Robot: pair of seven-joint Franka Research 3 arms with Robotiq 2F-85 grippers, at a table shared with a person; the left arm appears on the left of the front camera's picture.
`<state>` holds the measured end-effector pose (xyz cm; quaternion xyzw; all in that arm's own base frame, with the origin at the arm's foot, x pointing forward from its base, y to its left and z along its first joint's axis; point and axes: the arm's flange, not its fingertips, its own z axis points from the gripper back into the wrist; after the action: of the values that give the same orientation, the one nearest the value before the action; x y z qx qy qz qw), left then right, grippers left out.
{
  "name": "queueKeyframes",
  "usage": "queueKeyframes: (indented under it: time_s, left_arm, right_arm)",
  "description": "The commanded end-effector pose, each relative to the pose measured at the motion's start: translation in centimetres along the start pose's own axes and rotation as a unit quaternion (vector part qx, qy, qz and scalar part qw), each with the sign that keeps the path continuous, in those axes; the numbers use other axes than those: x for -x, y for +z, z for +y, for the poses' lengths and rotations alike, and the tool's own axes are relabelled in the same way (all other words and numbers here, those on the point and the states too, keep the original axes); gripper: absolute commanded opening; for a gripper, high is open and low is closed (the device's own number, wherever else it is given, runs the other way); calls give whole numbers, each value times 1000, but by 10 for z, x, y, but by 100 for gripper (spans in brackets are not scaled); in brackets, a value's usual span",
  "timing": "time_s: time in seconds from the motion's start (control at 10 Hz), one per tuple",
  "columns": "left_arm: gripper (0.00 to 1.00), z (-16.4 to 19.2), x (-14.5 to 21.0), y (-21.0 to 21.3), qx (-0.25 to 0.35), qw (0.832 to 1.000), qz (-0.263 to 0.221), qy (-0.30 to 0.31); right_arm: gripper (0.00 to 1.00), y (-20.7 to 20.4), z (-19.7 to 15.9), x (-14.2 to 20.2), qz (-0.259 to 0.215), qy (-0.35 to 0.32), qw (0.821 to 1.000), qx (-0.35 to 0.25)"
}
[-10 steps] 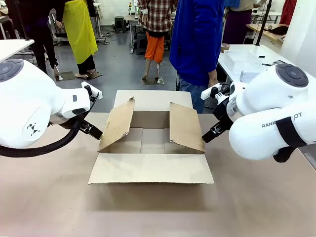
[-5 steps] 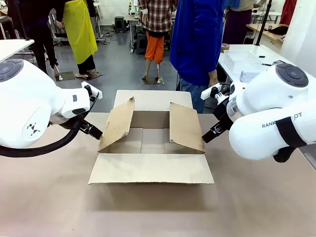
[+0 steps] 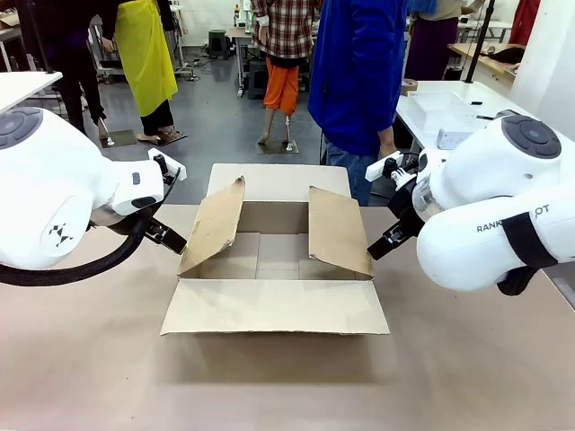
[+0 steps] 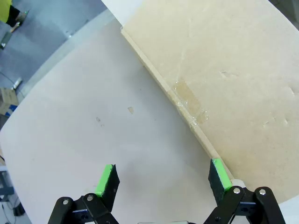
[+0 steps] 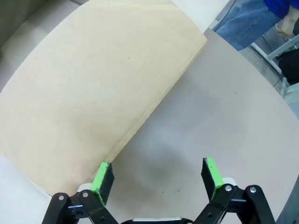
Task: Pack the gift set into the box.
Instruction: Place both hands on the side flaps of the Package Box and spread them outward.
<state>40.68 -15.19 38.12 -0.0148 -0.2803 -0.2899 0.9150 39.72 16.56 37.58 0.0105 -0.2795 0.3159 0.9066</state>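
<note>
Fingers spread wide on the left end effector (image 4: 162, 173), empty, hanging just beside the box (image 3: 274, 307) at its left flap. Same deal for the right end effector (image 5: 157, 171), spread apart beside the box's right flap. The box sits on the bench (image 3: 269, 386) between them, side flaps tilted up, near flap lying flat.

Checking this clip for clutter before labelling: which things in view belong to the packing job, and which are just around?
Job:
box, flaps open
left gripper, open, at one side flap
right gripper, open, at the other side flap

Just around:
person in blue, standing at the far side
white side table, behind the right arm
</note>
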Motion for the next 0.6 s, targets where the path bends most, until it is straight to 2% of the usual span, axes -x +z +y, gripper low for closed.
queueKeyframes:
  time_s: [0.0, 0.1, 0.2, 0.4, 0.5]
  left_arm:
    - [100, 6, 6, 18, -48, 998, 40, -11]
    - [100, 12, 13, 40, -38, 998, 53, -18]
    - [100, 18, 20, 66, -31, 998, 50, -13]
    - [100, 40, 34, 123, 15, 1000, -11, 18]
    - [100, 57, 45, 158, 38, 997, -25, 67]
  right_arm:
    - [100, 14, -9, 4, 24, -10, 1000, 9]
    - [100, 31, -20, 10, 64, -27, 997, 18]
    - [100, 50, -30, 16, 81, -54, 995, 6]
    - [100, 100, -70, 27, 60, -128, 989, -43]
    - [100, 135, -96, 39, 50, -196, 977, -66]
